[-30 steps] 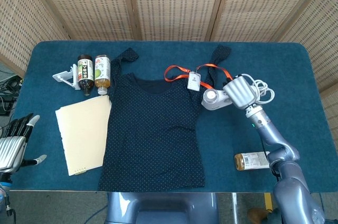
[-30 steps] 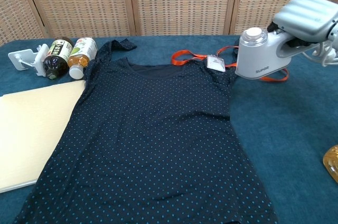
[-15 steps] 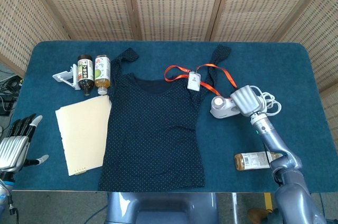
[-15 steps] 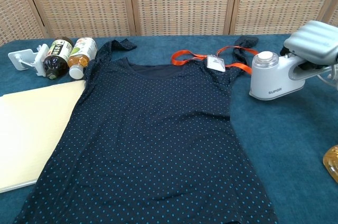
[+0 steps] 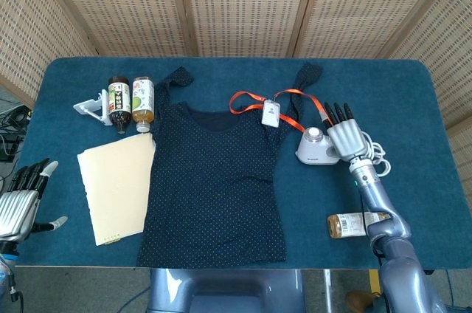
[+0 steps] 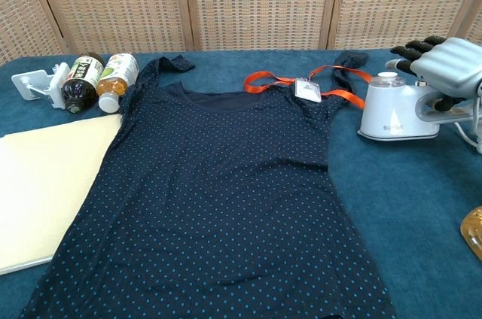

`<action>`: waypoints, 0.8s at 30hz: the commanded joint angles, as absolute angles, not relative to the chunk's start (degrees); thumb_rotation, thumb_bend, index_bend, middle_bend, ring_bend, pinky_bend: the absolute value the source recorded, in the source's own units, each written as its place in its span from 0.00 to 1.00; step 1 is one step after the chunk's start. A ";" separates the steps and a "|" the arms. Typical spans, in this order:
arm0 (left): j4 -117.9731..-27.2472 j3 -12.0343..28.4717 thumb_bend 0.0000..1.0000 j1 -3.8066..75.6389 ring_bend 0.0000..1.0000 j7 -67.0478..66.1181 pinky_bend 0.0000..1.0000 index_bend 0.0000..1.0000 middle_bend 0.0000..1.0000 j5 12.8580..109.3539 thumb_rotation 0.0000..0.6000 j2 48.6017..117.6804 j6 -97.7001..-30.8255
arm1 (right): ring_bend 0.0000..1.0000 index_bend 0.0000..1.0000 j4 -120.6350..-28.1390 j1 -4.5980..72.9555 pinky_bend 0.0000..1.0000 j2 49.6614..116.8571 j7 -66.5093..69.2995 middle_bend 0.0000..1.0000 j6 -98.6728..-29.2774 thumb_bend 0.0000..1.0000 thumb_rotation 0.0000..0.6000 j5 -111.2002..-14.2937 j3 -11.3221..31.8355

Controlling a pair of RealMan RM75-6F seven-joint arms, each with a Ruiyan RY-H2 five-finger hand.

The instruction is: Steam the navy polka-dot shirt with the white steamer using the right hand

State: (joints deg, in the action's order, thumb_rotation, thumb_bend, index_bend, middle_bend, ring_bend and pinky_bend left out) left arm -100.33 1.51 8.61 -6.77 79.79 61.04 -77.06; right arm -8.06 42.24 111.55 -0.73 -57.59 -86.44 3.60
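The navy polka-dot shirt (image 5: 214, 180) lies flat in the middle of the blue table, collar toward the far side; the chest view shows the shirt (image 6: 218, 198) filling its centre. The white steamer (image 5: 316, 147) stands upright on the table just right of the shirt's shoulder, and it also appears as the steamer (image 6: 395, 112) in the chest view. My right hand (image 5: 345, 136) sits over the steamer's handle with its fingers stretched out straight, not wrapped around it; the chest view has the right hand (image 6: 448, 63) above the handle. My left hand (image 5: 21, 198) hangs off the table's left edge, fingers apart, holding nothing.
An orange lanyard with a badge (image 5: 273, 110) lies across the shirt's right shoulder. Two drink bottles (image 5: 131, 99) and a white clip (image 5: 90, 106) sit at far left, with a cream folder (image 5: 118, 184) beside the shirt. Another bottle (image 5: 354, 224) lies by my right forearm. The steamer's cord (image 5: 376, 154) coils right of the hand.
The right hand carried the steamer down and to the right, stood it on the table beside the shirt, and then straightened its fingers off the handle. The left hand stayed put.
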 commanded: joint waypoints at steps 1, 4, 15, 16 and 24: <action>-100.34 1.24 0.00 8.35 0.00 -6.20 0.00 0.00 0.00 80.54 1.00 60.77 -77.53 | 0.00 0.00 -9.69 41.61 0.03 111.16 -1.61 0.00 -58.98 0.00 1.00 -86.35 3.74; -100.55 0.92 0.00 8.03 0.00 -5.70 0.00 0.00 0.00 81.69 1.00 60.49 -78.29 | 0.00 0.00 -11.46 40.84 0.01 110.49 -2.17 0.00 -60.51 0.00 1.00 -86.13 3.94; -101.59 -0.86 0.00 6.09 0.00 -3.44 0.00 0.00 0.00 87.38 1.00 59.06 -82.46 | 0.00 0.00 -25.85 35.27 0.00 102.82 -3.01 0.00 -71.00 0.00 1.00 -87.51 2.75; -101.70 -0.95 0.00 6.00 0.00 -3.38 0.00 0.00 0.00 87.64 1.00 58.99 -82.65 | 0.00 0.00 -26.71 35.01 0.00 102.36 -3.30 0.00 -71.20 0.00 1.00 -87.50 2.72; -101.91 -2.64 0.00 4.27 0.00 -1.59 0.00 0.00 0.00 92.65 1.00 58.06 -86.29 | 0.00 0.00 -47.03 30.66 0.00 92.27 -8.33 0.00 -72.83 0.00 1.00 -86.43 2.26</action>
